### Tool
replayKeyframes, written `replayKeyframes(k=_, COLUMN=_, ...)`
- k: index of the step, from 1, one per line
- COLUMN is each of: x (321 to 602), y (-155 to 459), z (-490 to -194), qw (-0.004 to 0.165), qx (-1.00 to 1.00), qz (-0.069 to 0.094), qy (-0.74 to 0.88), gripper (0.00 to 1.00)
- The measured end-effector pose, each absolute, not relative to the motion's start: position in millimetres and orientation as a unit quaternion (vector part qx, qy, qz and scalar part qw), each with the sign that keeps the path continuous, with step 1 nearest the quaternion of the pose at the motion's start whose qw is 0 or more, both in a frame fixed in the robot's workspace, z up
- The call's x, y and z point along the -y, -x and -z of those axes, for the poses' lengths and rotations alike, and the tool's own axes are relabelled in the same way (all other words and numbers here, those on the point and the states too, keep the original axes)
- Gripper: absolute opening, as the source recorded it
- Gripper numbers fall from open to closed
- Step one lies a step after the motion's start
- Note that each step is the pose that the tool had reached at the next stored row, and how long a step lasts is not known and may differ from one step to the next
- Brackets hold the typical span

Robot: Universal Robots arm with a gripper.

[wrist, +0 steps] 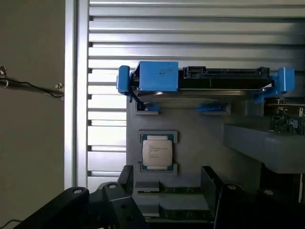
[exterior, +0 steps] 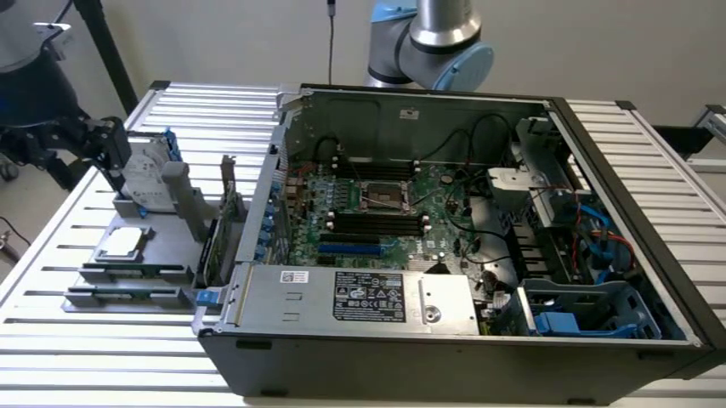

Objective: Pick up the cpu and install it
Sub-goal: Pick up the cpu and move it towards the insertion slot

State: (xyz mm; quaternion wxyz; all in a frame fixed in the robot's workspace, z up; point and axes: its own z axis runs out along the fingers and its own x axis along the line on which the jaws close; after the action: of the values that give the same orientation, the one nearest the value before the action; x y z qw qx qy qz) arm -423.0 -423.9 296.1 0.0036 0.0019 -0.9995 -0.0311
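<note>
The cpu [exterior: 124,243] is a small square chip with a dull silver top, lying flat in a recess of the grey holder [exterior: 170,255] on the exterior view's left. In the wrist view the cpu [wrist: 157,152] sits just beyond my black fingers [wrist: 127,177], which stand wide apart with nothing between them. My gripper [exterior: 114,166] hangs open above the holder's far end, beside the upright hard drive, apart from the chip. The bare cpu socket [exterior: 386,197] sits in the middle of the green motherboard inside the open computer case.
A silver hard drive in a blue frame [wrist: 200,83] stands upright behind the chip. A circuit card [exterior: 227,223] stands on edge between holder and case. The case wall [exterior: 263,195] rises right of the holder. The slatted metal table [exterior: 68,212] ends close on the left.
</note>
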Motion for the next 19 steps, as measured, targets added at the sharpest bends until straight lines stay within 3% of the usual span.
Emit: replayKeyframes(k=19, x=423.9, y=427.8, z=-261.7, qw=0.004, qx=1.000, qz=0.031, qy=-0.002, gripper=0.68)
